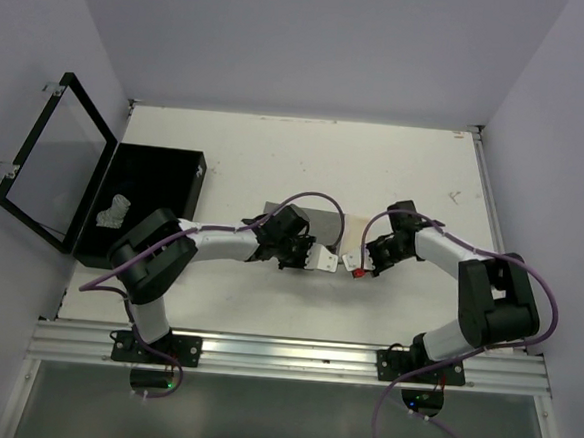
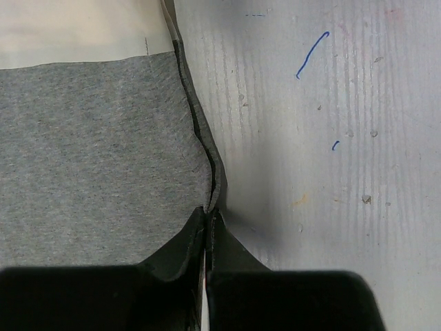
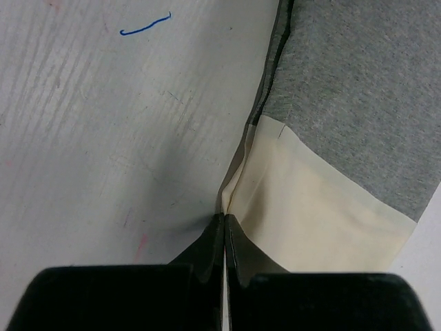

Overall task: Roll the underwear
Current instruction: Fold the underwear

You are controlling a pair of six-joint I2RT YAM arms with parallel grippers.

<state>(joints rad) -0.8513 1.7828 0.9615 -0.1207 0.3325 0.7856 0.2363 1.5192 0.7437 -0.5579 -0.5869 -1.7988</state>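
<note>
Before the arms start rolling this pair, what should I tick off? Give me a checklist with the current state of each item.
1. Left gripper shut on the edge of the underwear: ok.
2. Right gripper shut on the cream band: ok.
3. Each pinch has caught every layer of cloth: cannot tell, the fingertips hide it.
4. Cloth ahead of both grippers lies flat on the table: ok.
5. Black box stands with its lid open, ready for the roll: ok; a grey bundle lies inside.
</note>
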